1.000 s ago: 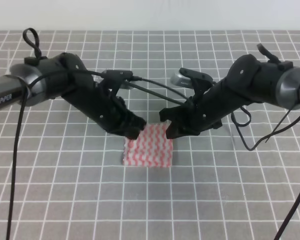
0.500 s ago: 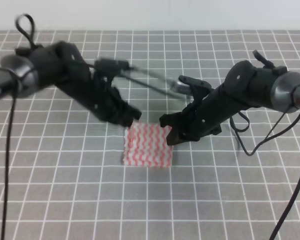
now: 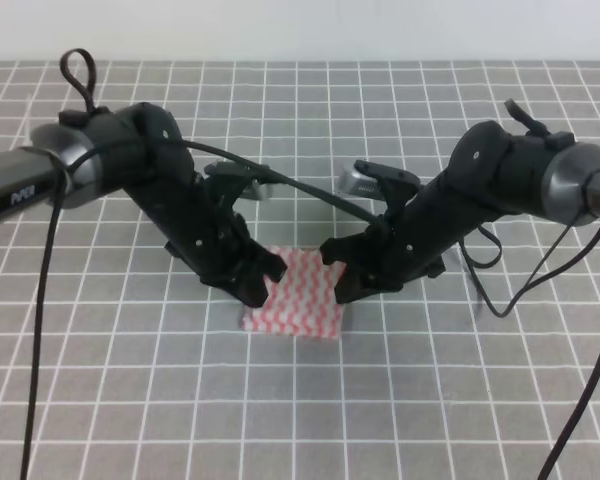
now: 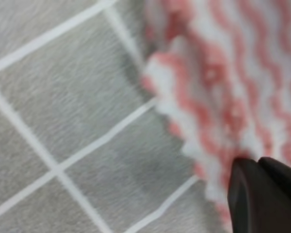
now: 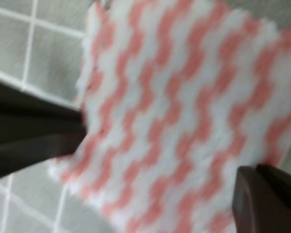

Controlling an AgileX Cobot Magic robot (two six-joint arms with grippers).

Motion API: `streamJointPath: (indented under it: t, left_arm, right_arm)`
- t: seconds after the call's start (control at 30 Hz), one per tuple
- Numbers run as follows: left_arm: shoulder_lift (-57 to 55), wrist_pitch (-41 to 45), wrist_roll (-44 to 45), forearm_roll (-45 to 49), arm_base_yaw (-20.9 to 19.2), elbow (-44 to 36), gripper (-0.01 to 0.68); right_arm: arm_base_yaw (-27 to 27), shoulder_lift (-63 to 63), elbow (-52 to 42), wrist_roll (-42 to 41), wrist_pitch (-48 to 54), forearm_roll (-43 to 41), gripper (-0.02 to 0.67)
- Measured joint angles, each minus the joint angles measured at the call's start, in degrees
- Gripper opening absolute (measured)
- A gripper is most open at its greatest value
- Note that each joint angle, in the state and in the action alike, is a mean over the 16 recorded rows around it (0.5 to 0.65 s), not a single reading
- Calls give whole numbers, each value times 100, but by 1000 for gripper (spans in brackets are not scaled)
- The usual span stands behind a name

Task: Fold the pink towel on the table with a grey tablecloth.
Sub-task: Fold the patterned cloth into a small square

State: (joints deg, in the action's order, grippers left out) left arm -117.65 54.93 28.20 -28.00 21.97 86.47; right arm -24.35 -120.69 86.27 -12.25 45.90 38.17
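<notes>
Pink towel (image 3: 298,302) lies on grey gridded tablecloth (image 3: 430,400) (white wall (image 3: 300,30) behind).

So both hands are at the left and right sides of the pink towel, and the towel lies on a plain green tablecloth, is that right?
Not quite: the tablecloth is grey with a white grid, as the exterior high view shows. The left hand and right hand are at the left and right sides of the pink towel.

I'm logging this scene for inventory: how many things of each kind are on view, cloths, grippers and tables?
Pink towel: 1
Grippers: 2, left gripper and right gripper, one at each side of the towel
Table with a grey tablecloth: 1
Total: 4
</notes>
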Motion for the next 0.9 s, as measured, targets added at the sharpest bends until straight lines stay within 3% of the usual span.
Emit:
streamJointPath:
  t: [0.3,0.63,0.9]
  left_arm:
    - [99,-138,-104,232,2,-1,-2]
    - [1096,-793,-125,268,1,-127,-2]
    - [2672,-2006,-216,281,0,-1189,-2]
  right_arm:
    - [124,20,0,31,-399,-142,-16]
    - [301,369,-44,21,-317,-337,-16]
    - [339,1350,-541,35,-319,-718,-16]
